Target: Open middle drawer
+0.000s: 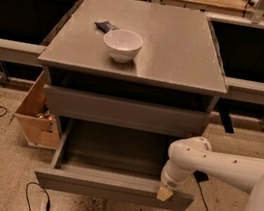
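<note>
So the middle drawer (102,187) is pulled well out from the front of the cabinet (182,50), its flat front hanging over the floor and the grey inside open to view. Looks pretty much done to us.

The gripper (165,193) sits on the top edge of that drawer front, toward the cabinet's right side. Our guess is that with no handle, the lip is the only thing to hook and pull on. We can't tell whether it's clamped on the edge or let go.

The upper drawer front (123,112), directly under the cabinet's top, looks closed or close to it. A white bowl (122,45) and a small dark object (107,26) sit on top of the cabinet, clear of the drawers. A wooden box (36,116) leans by the cabinet's left side.
</note>
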